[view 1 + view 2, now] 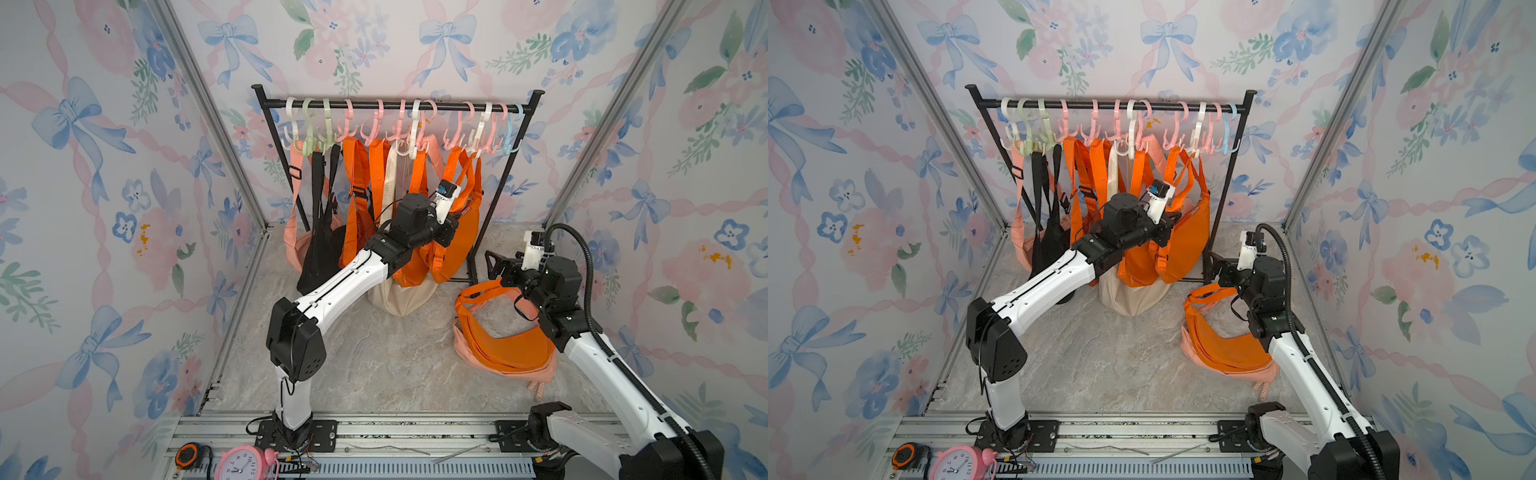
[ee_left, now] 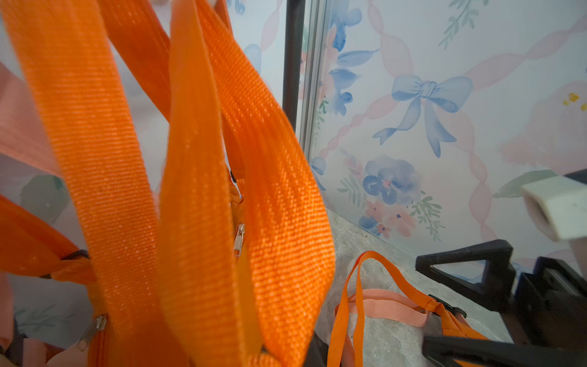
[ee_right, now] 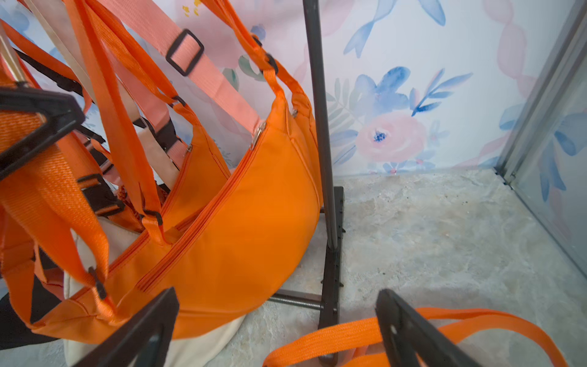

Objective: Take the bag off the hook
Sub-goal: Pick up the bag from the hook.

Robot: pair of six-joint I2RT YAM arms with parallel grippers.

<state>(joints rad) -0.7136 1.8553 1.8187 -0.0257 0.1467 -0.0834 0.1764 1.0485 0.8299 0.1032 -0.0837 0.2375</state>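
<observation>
Left hand point(image 1: 454, 217) was clamped shut on an orange strap point(image 2: 279, 222). Its orange bag point(image 3: 241, 235) hung at the right end of the rack point(image 1: 395, 107). Right hand point(image 1: 493, 266) was wide open and empty, over a second orange bag point(image 1: 503, 345) on the worktop point(image 1: 374, 353).

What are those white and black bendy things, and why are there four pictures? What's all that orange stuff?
Those are two robot arms, a left arm and a right arm, each ending in a pincher called a gripper. Two pictures look down from above, like two eyes. The other two come from cameras on the arms' wrists, so everything looks close. Bags hang from hooks on a black rack. The left gripper is shut, seemingly pinching an orange strap. The right gripper is open and empty, above an orange bag lying on the floor, partly over a pink bag.
</observation>
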